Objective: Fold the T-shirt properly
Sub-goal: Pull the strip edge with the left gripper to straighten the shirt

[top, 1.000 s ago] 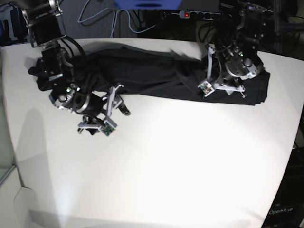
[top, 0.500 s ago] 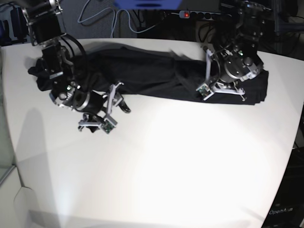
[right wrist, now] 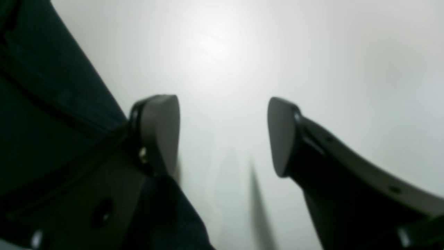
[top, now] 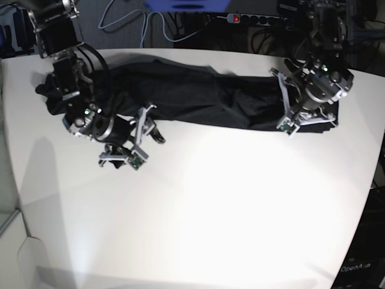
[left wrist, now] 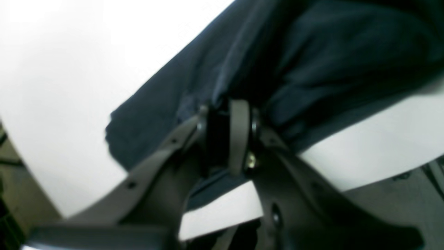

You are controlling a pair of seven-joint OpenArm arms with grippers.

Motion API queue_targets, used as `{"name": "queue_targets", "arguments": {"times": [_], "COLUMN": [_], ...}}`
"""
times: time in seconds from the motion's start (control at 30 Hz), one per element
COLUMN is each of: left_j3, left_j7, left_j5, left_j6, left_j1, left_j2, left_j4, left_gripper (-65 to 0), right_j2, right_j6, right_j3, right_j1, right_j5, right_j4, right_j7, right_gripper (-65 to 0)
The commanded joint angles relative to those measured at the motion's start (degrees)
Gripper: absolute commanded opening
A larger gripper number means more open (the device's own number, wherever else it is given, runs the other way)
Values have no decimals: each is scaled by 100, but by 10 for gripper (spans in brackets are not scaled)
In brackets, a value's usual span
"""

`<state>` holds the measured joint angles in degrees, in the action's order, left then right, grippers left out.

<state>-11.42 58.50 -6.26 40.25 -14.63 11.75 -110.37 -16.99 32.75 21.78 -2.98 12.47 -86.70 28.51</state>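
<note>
The black T-shirt (top: 180, 90) lies stretched in a long band along the far side of the white table (top: 210, 198). My left gripper (top: 304, 117) is at the shirt's right end. In the left wrist view this gripper (left wrist: 227, 118) is shut on a fold of the T-shirt (left wrist: 312, 62), with cloth bunched around its fingers. My right gripper (top: 153, 125) stands open just in front of the shirt's left part. The right wrist view shows its fingers (right wrist: 159, 132) spread over bare table with nothing between them, and the T-shirt (right wrist: 41, 104) lies beside the left one.
A power strip (top: 252, 18) and loose cables (top: 129, 24) lie behind the table's far edge. The table's straight right edge (top: 367, 198) runs close to the left arm.
My left gripper has shut on the shirt's right end and moved right, drawing a fold of the cloth along. The right arm has hardly moved.
</note>
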Motion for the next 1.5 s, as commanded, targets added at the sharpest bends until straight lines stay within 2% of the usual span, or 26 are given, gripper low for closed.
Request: {"name": "queue_targets", "arguments": {"times": [0.0,0.73,1.47], "left_j3": [-67,-1676,-1702], "left_j7": [-70,-70,-70], "left_j5": [42,59,15], "left_j6": [-25,-25,-25], "left_j1": [-9,79,52], "left_j2": [34,60,69], "left_j4": [-124,-379,-291], "left_gripper": [-583,-583,-580], "right_j2": [-28,-28,-72], "right_j6": [-9,-9,-9], "right_j3": [-20,-20,-55], "right_j1": [-110,-137,-119], "right_j5": [67,67,67], "right_j4": [-100,-108,-592], "right_j7": [-148,-157,-122], "right_gripper": [-255,-255,-255]}}
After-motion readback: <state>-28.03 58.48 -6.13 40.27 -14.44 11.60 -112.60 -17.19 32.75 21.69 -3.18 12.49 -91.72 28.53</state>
